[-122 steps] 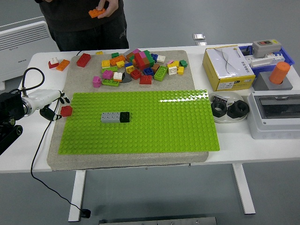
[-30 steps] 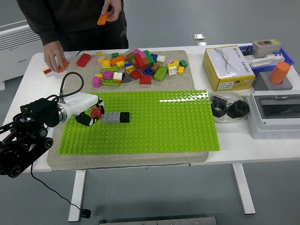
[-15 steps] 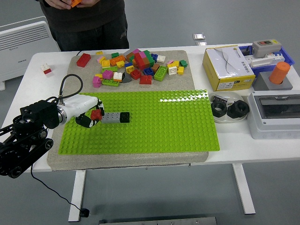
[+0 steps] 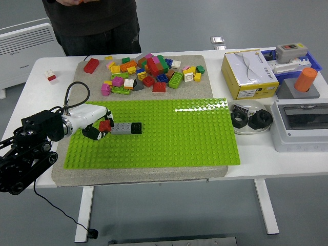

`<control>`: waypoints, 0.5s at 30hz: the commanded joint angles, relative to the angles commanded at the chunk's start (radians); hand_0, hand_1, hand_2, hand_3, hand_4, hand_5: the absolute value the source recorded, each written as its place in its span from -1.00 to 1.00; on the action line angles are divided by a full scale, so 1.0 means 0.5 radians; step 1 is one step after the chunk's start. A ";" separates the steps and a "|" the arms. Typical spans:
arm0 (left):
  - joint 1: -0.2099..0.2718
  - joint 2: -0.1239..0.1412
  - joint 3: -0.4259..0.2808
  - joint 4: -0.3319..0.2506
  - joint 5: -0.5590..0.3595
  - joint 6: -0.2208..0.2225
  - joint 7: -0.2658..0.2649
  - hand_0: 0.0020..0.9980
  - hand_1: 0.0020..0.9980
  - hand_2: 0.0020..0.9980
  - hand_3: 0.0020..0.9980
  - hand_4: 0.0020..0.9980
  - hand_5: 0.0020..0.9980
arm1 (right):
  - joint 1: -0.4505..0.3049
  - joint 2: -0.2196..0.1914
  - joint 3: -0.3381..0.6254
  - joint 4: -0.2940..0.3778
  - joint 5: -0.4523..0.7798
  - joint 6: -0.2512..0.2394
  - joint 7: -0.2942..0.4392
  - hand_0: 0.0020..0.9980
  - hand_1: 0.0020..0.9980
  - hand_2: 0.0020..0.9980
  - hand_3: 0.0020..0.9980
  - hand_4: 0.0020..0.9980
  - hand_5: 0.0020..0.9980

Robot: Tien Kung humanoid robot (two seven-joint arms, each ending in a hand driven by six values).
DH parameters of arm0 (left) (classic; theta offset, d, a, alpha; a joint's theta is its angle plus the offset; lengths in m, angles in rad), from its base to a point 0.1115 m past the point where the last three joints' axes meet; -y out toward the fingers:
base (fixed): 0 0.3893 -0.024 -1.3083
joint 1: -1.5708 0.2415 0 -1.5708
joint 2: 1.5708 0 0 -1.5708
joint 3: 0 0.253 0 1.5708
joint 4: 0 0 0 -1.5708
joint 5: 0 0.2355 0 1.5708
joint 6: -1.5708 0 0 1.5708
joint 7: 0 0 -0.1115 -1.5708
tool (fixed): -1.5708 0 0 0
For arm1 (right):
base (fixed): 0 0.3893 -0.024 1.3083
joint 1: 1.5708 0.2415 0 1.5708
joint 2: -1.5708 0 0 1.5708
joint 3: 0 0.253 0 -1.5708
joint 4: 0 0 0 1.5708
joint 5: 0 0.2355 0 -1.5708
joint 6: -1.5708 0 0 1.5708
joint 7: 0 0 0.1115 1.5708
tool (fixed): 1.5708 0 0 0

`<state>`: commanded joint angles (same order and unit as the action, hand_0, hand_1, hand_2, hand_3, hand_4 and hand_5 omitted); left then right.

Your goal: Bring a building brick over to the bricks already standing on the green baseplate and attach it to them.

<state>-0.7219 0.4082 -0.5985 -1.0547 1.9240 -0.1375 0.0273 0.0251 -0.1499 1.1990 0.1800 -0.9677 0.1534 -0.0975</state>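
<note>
Left hand (image 4: 96, 126) is pinching the red brick (image 4: 105, 125) right against the grey brick (image 4: 121, 127) on the baseplate (image 4: 179, 138), so we're at the joining step, next it likely needs pressing down onto the studs.

Red brick (image 4: 105, 125) touches grey-and-black bricks (image 4: 127, 128) standing on green baseplate (image 4: 169, 138).

Green baseplates (image 4: 169, 136): one.
Bricks on the baseplate: three, a red brick (image 4: 105, 125), a grey brick (image 4: 121, 128) and a black brick (image 4: 136, 127).
Robot hands (image 4: 95, 124) in view: one.
Loose bricks in the pile (image 4: 151, 70): too many to count exactly.
Bricks apart from the pile: two, one long red brick (image 4: 91, 65) and one small red and white brick (image 4: 50, 76).
Yellow boxes (image 4: 249, 73): one.
Black rings (image 4: 239, 118): two.
Orange cylinders (image 4: 306, 79): one.
Persons (image 4: 92, 23): one.
</note>
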 joint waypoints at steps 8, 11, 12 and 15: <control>-0.002 0.003 -0.008 -0.004 -0.029 -0.007 -0.018 -0.85 -0.79 0.32 0.36 -0.19 -1.00 | 0.002 0.000 -0.002 0.000 0.003 -0.001 0.000 0.41 0.22 0.51 0.75 0.86 1.00; -0.001 0.005 -0.009 -0.003 -0.035 -0.015 -0.021 -0.85 -0.76 0.40 0.43 -0.08 -1.00 | 0.002 0.000 -0.004 0.000 0.005 -0.001 0.001 0.41 0.22 0.51 0.75 0.86 1.00; 0.000 0.005 -0.009 -0.003 -0.036 -0.017 -0.021 -0.85 -0.76 0.40 0.43 -0.08 -1.00 | 0.002 0.000 -0.006 0.000 0.006 -0.001 0.001 0.41 0.22 0.51 0.75 0.86 1.00; 0.001 0.006 -0.010 -0.002 -0.038 -0.024 -0.022 -0.85 -0.76 0.40 0.43 -0.08 -1.00 | 0.003 0.000 -0.005 0.000 0.006 -0.002 0.000 0.41 0.22 0.51 0.75 0.86 1.00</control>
<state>-0.7213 0.4110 -0.6034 -1.0555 1.9052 -0.1497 0.0161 0.0265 -0.1500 1.1964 0.1800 -0.9647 0.1526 -0.0973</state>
